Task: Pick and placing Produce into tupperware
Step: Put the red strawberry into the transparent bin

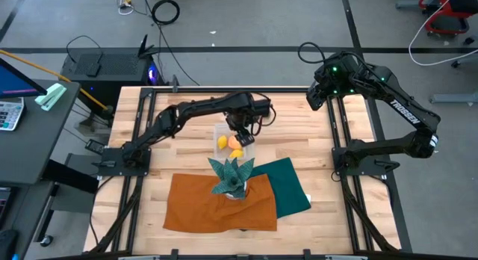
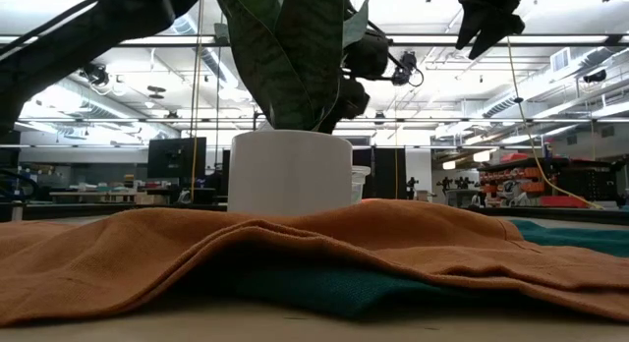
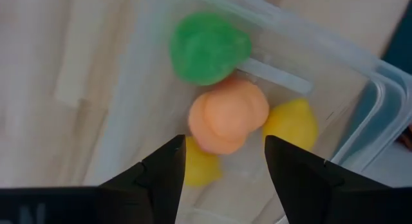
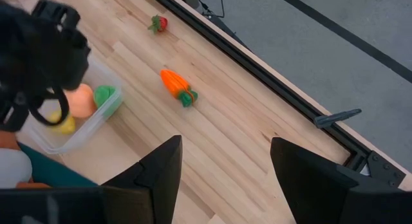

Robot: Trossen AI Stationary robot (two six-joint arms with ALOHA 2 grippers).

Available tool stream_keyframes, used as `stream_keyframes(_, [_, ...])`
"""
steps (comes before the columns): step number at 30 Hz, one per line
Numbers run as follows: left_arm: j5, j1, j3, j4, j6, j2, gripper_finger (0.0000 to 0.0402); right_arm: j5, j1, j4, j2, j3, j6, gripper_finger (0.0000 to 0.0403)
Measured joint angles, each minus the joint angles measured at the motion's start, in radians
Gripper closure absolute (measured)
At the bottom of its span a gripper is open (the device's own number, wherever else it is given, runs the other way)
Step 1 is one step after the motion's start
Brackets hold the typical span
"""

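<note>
- Worktop [image 1: 194, 110]: pale wood planks with visible grain, dark metal rails along the edges.
- Tub [image 3: 360, 76]: clear plastic, rectangular with rounded corners and a stepped rim; sits mid-worktop, just behind the plant pot.
- In the tub: green piece [image 3: 207, 47], rounded and matte; orange piece [image 3: 228, 116], smooth, lobed like a peach; yellow piece [image 3: 291, 124] touching its side; second yellow piece [image 3: 201, 167] partly hidden by a finger. All four are bunched together.
- Carrot [image 4: 177, 85]: orange, tapered, green tuft at one end; lies flat on bare wood, well apart from the tub. In the right wrist view its long axis runs roughly along the plank lines, tuft end away from the tub.
- Red piece [image 4: 158, 22]: small, green top, near the rail, beyond the carrot; too small to tell which way it points.
- Left end effector [image 3: 222, 172]: over the tub, pointing down into it; fingers spread with a clear gap, nothing between them; orange piece sits below the gap. Can't tell if the tips touch any produce.
- Right end effector [image 4: 222, 163]: raised high over the back right corner of the worktop, fingers spread apart, empty.
- Plant [image 1: 231, 174]: teal spiky leaves in a smooth white round pot [image 2: 290, 172], standing on the cloths.
- Orange cloth [image 2: 197, 249]: soft woven fabric, rumpled, lying over a teal cloth [image 1: 291, 187] at the front of the worktop.
</note>
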Motion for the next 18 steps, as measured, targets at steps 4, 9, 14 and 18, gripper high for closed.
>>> stream_keyframes(4, [0.001, 0.030, 0.000, -0.014, 0.000, -0.040, 0.0193, 0.000, 0.000, 0.000, 0.000, 0.000, 0.000, 0.0199])
stream_keyframes(9, [0.000, 0.081, 0.002, -0.006, -0.008, -0.085, 0.0203, 0.000, 0.000, 0.000, 0.000, 0.000, 0.000, 0.0199])
stream_keyframes(14, [0.000, 0.132, 0.001, -0.005, -0.056, -0.100, 0.0209, 0.000, 0.000, 0.000, 0.000, 0.000, 0.005, 0.0199])
stream_keyframes(18, [0.000, 0.161, 0.001, -0.002, -0.061, -0.099, 0.0206, 0.000, 0.000, 0.000, 0.000, 0.000, 0.008, 0.0199])
